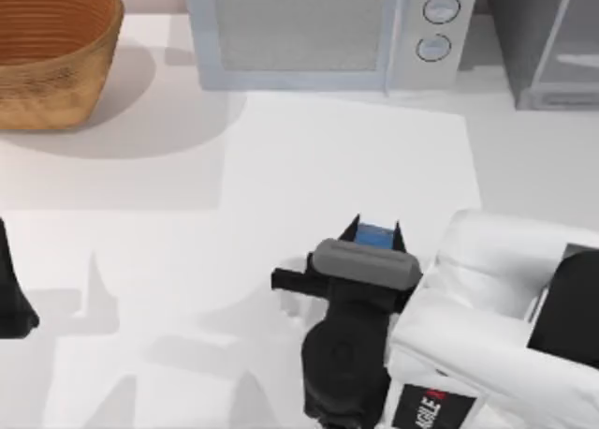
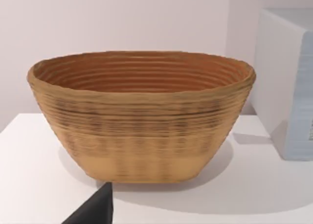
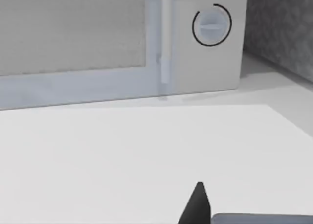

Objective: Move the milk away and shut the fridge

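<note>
The milk (image 1: pixel 375 235) shows as a small blue top between the two dark fingers of my right gripper (image 1: pixel 373 227), at the table's front right of centre. The gripper is shut on the carton, and its grey body hides the carton's lower part. The fridge (image 1: pixel 547 45) is a dark-grey speckled cabinet at the back right corner, its pale-framed glassy door (image 1: pixel 573 62) standing at an angle. Its speckled side (image 3: pixel 286 33) shows in the right wrist view. My left arm (image 1: pixel 14 293) is parked at the table's left edge.
A light-grey microwave (image 1: pixel 318 31) with two round knobs stands at the back centre, left of the fridge. A woven basket (image 1: pixel 51 54) sits at the back left, and it faces the left wrist camera as the basket (image 2: pixel 142 116).
</note>
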Tool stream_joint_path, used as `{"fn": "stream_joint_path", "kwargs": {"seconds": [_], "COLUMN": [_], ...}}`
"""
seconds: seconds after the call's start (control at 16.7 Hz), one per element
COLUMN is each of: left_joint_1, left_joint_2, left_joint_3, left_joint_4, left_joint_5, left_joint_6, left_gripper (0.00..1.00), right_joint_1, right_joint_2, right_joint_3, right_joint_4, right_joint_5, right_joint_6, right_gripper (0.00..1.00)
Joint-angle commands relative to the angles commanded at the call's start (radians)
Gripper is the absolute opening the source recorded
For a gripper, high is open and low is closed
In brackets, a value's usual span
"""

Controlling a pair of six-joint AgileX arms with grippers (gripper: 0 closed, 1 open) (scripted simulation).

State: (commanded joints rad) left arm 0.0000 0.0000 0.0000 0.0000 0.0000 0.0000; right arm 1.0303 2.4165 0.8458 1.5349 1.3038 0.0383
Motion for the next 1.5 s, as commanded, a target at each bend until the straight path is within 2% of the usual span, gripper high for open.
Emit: {"fn": "stream_joint_path", "kwargs": {"seconds": [0.42, 0.72, 0.9, 1.14, 1.5], "left_joint_1": [0.000, 0.000, 0.000, 0.000, 0.000], "left_joint_2": [0.000, 0.000, 0.000, 0.000, 0.000], "left_joint_3": [0.000, 0.000, 0.000, 0.000, 0.000], "left_joint_4": [0.000, 0.000, 0.000, 0.000, 0.000], "left_joint_5": [0.000, 0.000, 0.000, 0.000, 0.000], "left_joint_6": [0.000, 0.000, 0.000, 0.000, 0.000], "left_gripper": [1.00, 1.00, 1.00, 1.00, 1.00], "right_joint_1": [0.000, -0.001, -0.054, -0.233, -0.630], "right_joint_2": [-0.118, -0.120, -0.172, -0.323, -0.631], "right_joint_3": [-0.028, -0.025, -0.040, -0.102, -0.265], "right_joint_4": [-0.096, -0.096, -0.104, -0.143, -0.265], "right_joint_5": [-0.001, -0.002, -0.067, -0.301, -0.827], "right_joint_6": [0.004, 0.006, 0.005, -0.006, -0.022], "right_gripper": [0.00, 0.00, 0.00, 0.00, 0.00]}}
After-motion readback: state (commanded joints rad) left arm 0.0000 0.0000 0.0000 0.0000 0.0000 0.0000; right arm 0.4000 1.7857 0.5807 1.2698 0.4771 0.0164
